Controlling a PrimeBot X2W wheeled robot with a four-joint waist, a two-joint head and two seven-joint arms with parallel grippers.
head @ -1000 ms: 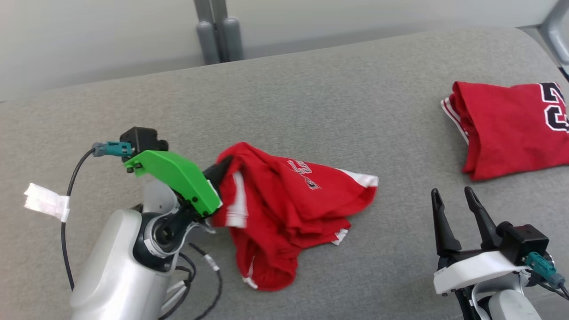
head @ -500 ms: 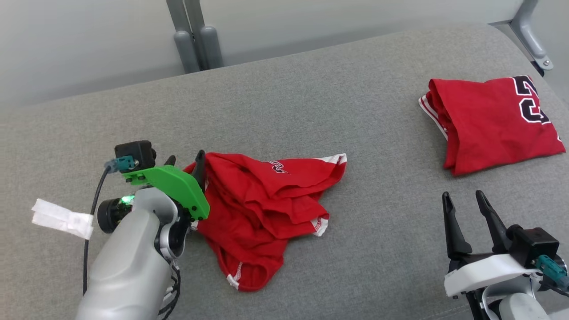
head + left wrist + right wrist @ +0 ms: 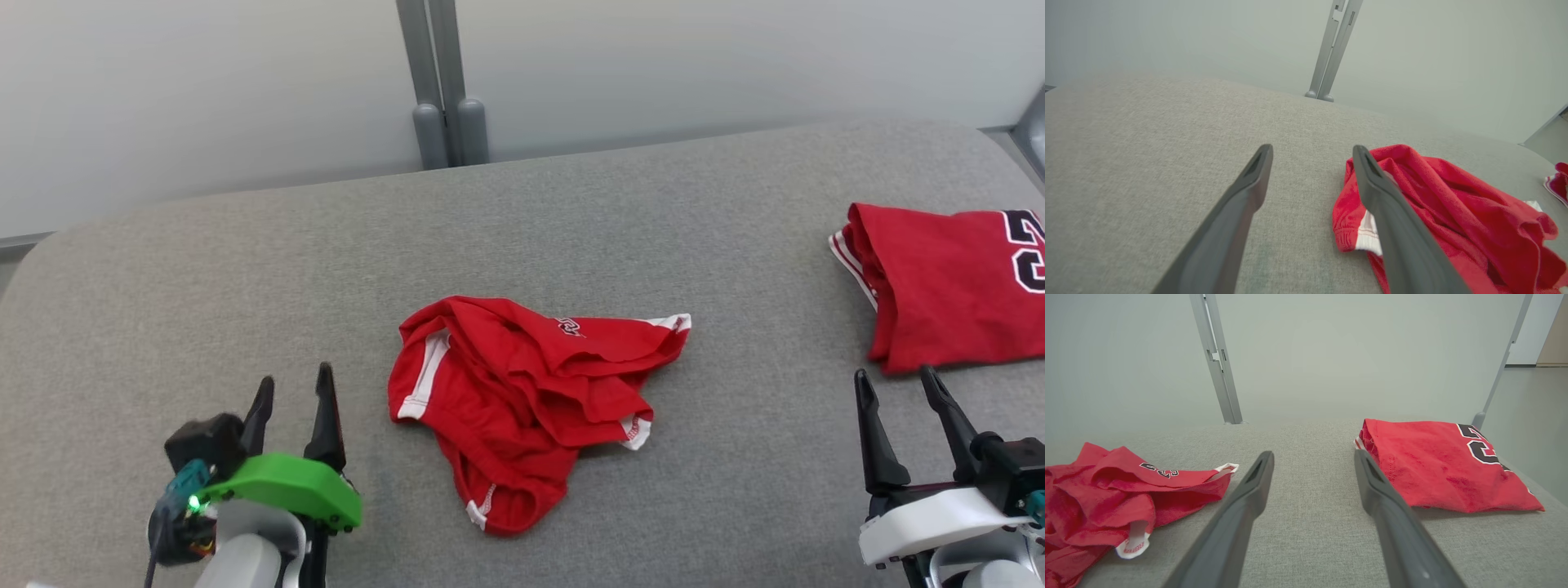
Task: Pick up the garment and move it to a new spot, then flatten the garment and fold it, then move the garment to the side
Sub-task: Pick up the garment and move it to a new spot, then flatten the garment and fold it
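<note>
Nearest, the left gripper (image 3: 295,376) and right gripper (image 3: 894,374) stand spread and empty; between and beyond them the crumpled red garment (image 3: 531,392) lies mid-way on the grey surface (image 3: 571,220). Relocation seems done, so flattening is next: pinch two corners and pull apart.

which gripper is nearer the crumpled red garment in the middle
Left. The left gripper sits just beside the left edge of the crumpled garment, not touching it; the right gripper is farther off on the other side, close to the folded jersey.
</note>
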